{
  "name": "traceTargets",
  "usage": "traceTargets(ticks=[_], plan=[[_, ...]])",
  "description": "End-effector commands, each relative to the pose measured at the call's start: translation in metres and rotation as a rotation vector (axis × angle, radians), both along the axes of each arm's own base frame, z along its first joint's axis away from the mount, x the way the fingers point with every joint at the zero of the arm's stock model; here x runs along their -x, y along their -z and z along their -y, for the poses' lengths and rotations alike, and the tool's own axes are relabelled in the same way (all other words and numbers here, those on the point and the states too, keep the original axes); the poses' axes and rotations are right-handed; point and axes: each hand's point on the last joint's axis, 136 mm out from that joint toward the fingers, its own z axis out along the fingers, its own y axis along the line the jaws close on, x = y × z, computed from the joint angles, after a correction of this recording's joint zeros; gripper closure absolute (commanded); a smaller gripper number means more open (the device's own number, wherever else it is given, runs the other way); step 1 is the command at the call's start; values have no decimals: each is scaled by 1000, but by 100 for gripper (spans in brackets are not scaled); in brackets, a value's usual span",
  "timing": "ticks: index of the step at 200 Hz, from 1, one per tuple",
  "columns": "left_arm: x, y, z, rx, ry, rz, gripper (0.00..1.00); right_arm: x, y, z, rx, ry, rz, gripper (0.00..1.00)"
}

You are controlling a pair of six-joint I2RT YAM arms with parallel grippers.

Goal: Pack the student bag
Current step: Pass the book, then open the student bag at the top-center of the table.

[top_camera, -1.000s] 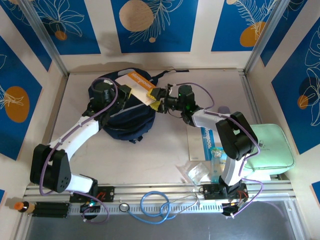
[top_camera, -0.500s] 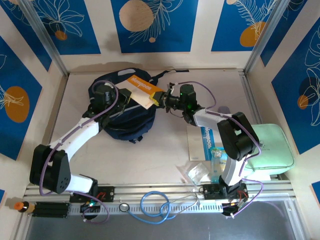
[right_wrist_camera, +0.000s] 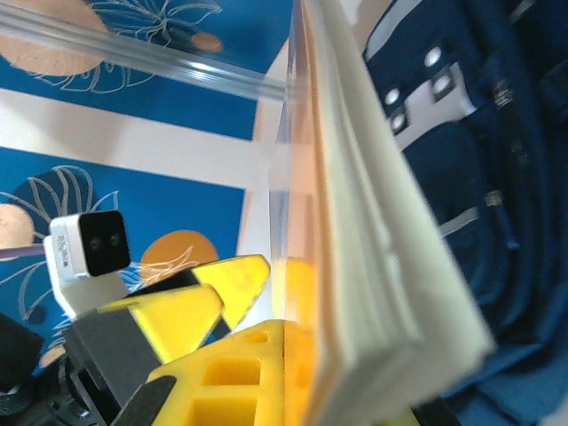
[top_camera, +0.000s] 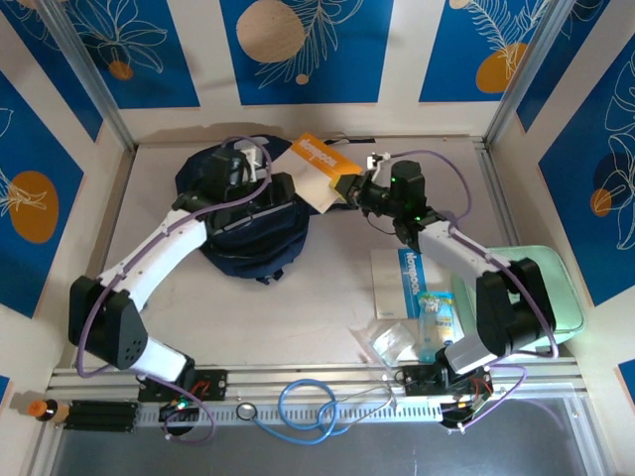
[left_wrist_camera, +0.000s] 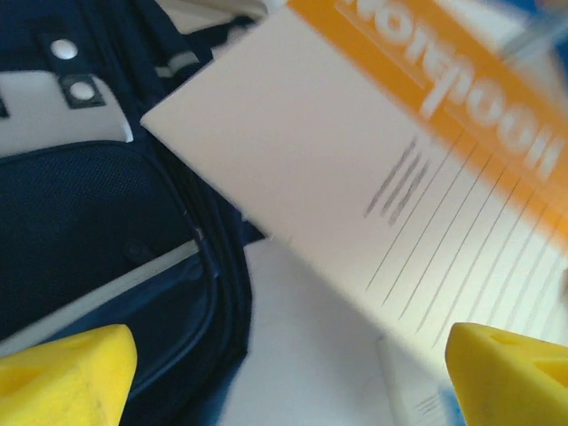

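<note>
- Your right gripper [top_camera: 350,187] is clamped on one end of the orange notebook [top_camera: 317,169], which is held tilted by the far right edge of the student bag [top_camera: 238,233]; that narrow hold may let it swing or slip
- Your left gripper [left_wrist_camera: 284,377] hangs over the bag, fingers apart and empty; with the mouth unheld, the notebook may snag on the fabric
- A hard push may slide the bag across the table [top_camera: 327,283]

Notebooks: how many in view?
2. Orange notebook in the right gripper, by the student bag; blue notebook flat on the table, right side. Others may be hidden.
</note>
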Motion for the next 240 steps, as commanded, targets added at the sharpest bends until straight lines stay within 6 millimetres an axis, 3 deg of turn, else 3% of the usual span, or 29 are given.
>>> traceTargets(ticks=[1,37,61,106,140,183,240], plan=[[30,50,-3,-317,286,-69,9,7,21,31,161,72,-1,100],[31,77,-28,-563,338,-119,9,12,34,66,244,153,-35,100],[33,93,-38,-680,425,-137,12,14,37,76,246,172,-56,100],[25,124,-51,-843,494,-244,23,12,38,76,229,170,-67,100],[13,130,-38,-792,438,-252,30,12,41,78,231,177,-79,100],[11,150,-47,-861,421,-311,37,14,46,80,235,182,-95,100],[0,155,-56,-945,372,-322,46,14,48,84,231,192,-105,100]])
